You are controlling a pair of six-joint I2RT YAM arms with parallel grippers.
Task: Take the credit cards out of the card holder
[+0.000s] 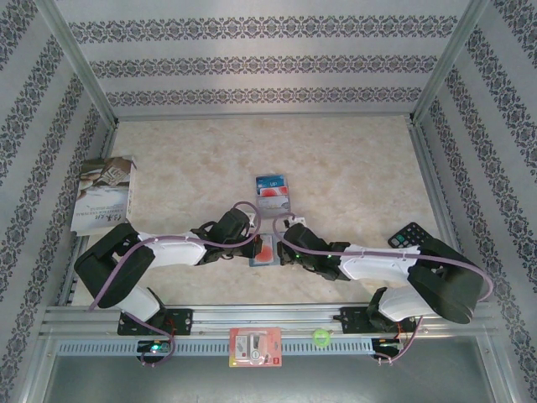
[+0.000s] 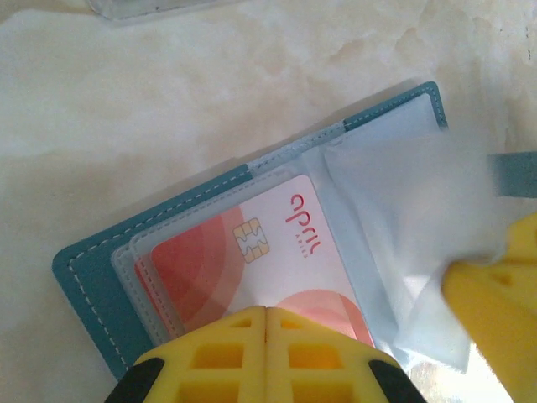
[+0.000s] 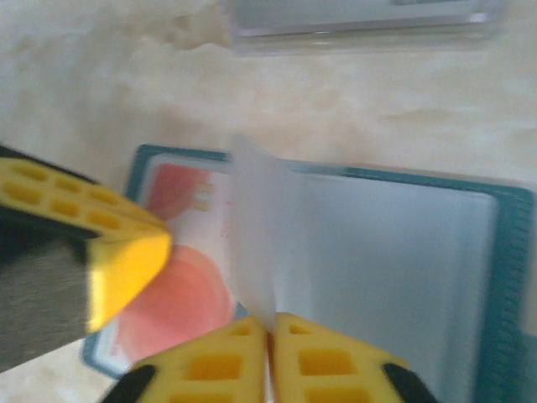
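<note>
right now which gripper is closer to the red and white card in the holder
Left. The left gripper sits with jaws shut at the near edge of the red-and-white card. The right gripper is beside it, pinching the clear flap of the card holder.

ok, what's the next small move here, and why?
Probably swing the right pincer to the right to fold the clear flap open: the shut left pincer's tips sit on the red-and-white card, which lies in a pocket of the holder, and the right pincer pinches the clear flap up.
</note>
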